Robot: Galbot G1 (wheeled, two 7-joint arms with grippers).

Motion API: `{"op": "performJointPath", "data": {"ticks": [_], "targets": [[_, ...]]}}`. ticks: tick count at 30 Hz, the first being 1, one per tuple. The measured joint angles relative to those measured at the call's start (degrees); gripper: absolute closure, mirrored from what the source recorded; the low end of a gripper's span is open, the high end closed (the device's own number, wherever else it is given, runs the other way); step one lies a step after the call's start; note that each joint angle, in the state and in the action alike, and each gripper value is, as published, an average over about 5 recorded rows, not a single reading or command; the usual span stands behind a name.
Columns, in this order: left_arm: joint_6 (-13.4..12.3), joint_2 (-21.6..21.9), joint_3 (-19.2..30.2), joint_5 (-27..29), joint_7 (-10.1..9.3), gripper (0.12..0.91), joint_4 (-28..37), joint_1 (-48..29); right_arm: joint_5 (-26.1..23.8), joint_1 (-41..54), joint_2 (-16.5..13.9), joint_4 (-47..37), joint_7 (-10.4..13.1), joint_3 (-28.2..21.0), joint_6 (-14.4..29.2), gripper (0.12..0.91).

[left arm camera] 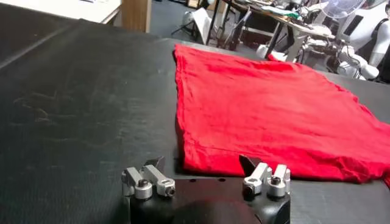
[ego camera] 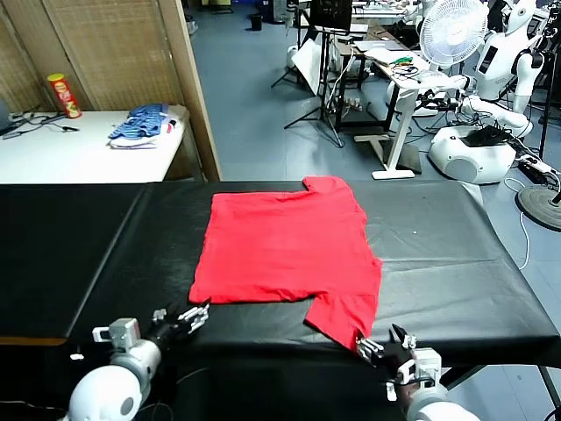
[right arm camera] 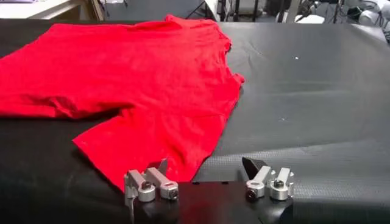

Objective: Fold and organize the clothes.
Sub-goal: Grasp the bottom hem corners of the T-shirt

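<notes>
Setting: lab room with blue floor, desks, a fan and other robots behind; a black-covered table (ego camera: pixel 456 254) carries the work, and a white side table with a blue-and-white fabric pile (ego camera: pixel 140 125) and a red can (ego camera: pixel 63 95) stands beyond its far left corner.
Clothes: the red T-shirt (ego camera: pixel 285 250) lies flat near the middle of the black table, spread out, one sleeve at the far edge of the cloth and the other sleeve reaching almost to the table's near edge on the right.
Left gripper: the left gripper (ego camera: pixel 195 316) sits low at the near edge, just beside the shirt's near left corner, jaws spread wide, holding nothing.
Right gripper: the right gripper (ego camera: pixel 386 344) sits at the near edge just beside the tip of the near sleeve, jaws parted, empty.
Step in hand: judged as the approach to pinch the near hem and sleeve for a fold away from the robot.
Doing it well: catch both cloth layers at each corner, lift evenly with both arms, and keep the hem taut so no crease is carried over.
Left wrist view adds: rumpled, doubled cloth along the near hem (left arm camera: pixel 201 159), which looks flat from the head.
Right wrist view adds: the sleeve tip (right arm camera: pixel 113 167) lying just ahead of one finger, not yet between the jaws.
</notes>
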Motion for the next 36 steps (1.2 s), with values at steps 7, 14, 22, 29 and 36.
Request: {"op": "performJointPath", "data": {"ticks": [7,14,22,29,36], "targets": [[-0.3,-0.5,0.4,0.3,0.44,0.253,1.6,-1.0,-0.2,0.1,0.7,-1.2,-0.1,-0.5,0.2,0.624],[-0.5,-0.9,1.0,1.5,1.29,0.572,2.8,-1.2,-0.2,-0.7,1.2,-1.1,0.1,-0.8,0.4,0.9],[-0.1,-1.0,0.8,2.4,1.28,0.903,1.2,0.0,0.7,-4.0,-0.1,4.2,1.7,1.6,-3.5,0.904],[0.7,-0.2,-1.0,2.1,-1.21,0.904,-4.4,4.8,3.1,-6.8,-2.0,9.4,0.8,4.5,-2.8,0.904],[-1.4,-0.2,-2.2,1.6,-1.64,0.904,-10.3,9.9,6.3,-1.6,-4.2,6.4,-0.7,5.7,3.2,0.904]]}}
